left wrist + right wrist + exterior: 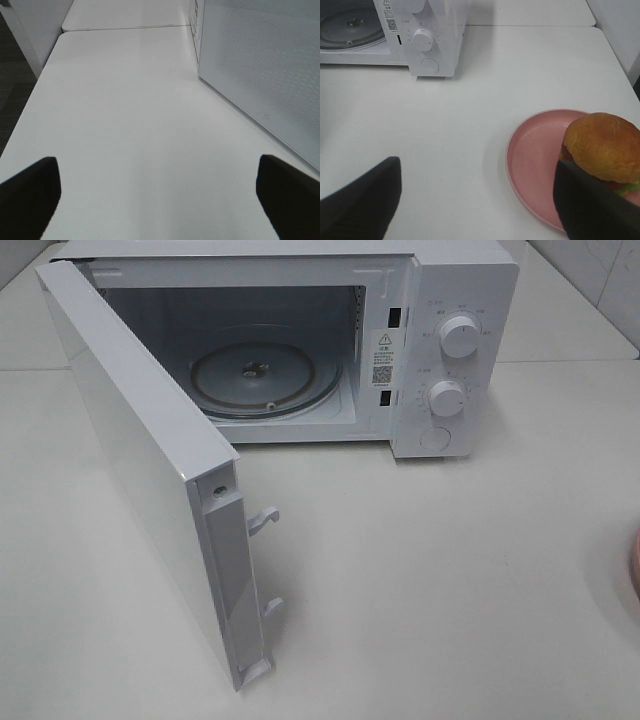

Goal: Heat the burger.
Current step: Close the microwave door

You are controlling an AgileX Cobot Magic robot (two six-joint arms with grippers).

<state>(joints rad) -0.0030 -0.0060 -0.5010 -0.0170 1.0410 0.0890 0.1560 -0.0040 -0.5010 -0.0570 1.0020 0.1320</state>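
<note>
Looking down from the high camera, we saw the white microwave at twelve o'clock on the table, its door swung wide toward seven o'clock and the glass turntable bare inside. Our left gripper hung over the tabletop beside the door, fingers spread fully apart, holding nothing. Our right gripper stood wide open too, one finger partly in front of the burger, which sat on the pink plate, ungripped.
</note>
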